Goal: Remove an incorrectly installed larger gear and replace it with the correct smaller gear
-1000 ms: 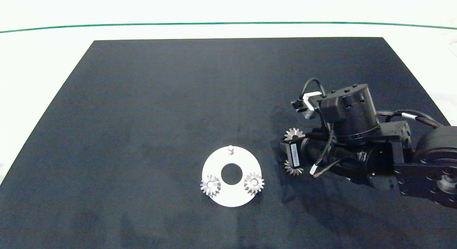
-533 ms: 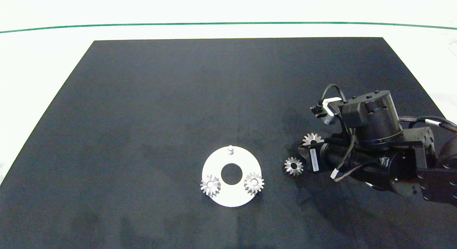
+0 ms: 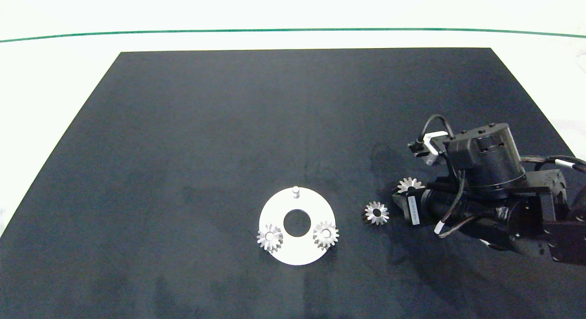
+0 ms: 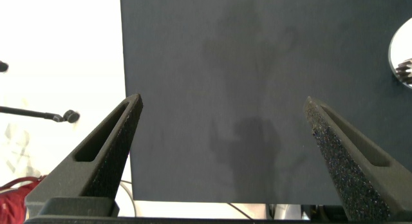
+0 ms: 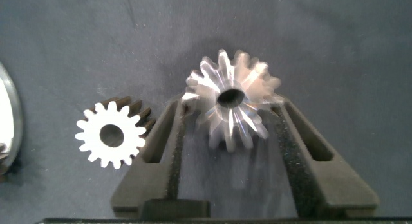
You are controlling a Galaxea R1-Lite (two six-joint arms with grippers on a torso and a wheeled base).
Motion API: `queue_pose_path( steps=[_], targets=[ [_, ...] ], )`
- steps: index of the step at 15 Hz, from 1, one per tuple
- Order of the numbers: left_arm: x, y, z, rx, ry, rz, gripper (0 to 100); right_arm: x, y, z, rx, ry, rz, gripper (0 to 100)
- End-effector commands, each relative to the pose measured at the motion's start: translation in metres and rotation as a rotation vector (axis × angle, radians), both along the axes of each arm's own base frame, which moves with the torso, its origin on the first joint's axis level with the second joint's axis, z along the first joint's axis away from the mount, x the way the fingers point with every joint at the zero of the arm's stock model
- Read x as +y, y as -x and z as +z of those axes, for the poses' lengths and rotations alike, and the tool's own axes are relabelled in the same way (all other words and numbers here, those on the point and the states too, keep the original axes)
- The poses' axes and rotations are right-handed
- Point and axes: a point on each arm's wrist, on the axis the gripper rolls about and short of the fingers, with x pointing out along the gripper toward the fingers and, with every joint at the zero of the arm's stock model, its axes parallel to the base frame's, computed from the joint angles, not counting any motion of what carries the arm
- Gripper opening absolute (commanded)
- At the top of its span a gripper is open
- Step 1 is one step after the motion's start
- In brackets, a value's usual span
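The larger gear (image 5: 230,100), thick with tall teeth, sits between the two fingers of my right gripper (image 5: 232,111), which is shut on it. In the head view only part of the larger gear (image 3: 410,185) shows at the tip of the right arm (image 3: 476,172), right of the white plate (image 3: 297,257). The smaller gear (image 3: 377,213), thick and toothed, lies flat on the black mat between plate and arm; the right wrist view shows the smaller gear (image 5: 111,134) just beside one finger. My left gripper (image 4: 222,102) is open over the mat's edge, holding nothing.
The plate carries two small gears (image 3: 269,237) (image 3: 326,235) on its near pegs, and its far peg (image 3: 295,191) is bare. The plate has a round centre hole. The black mat (image 3: 206,127) lies on a white table with a green line at the back.
My right arm has moved right and a little nearer the front, carrying the larger gear away from the plate. This uncovered the smaller gear, which stayed put.
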Motion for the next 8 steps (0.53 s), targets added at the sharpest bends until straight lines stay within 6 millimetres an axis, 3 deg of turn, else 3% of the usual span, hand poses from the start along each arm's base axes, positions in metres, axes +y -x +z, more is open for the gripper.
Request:
queue_pose_path(
  steps=[1,5,8],
  targets=[
    [0.000,0.001,0.000,0.003,-0.001,0.003,100,-0.003,0.006,0.009,-0.026,-0.012,0.002,100],
    [0.000,0.002,0.000,-0.002,-0.001,0.003,100,-0.005,0.031,0.031,-0.036,0.008,0.068,100],
    [0.000,0.004,0.000,-0.006,-0.003,0.002,100,0.000,0.035,0.024,0.014,0.041,0.096,100]
  ],
)
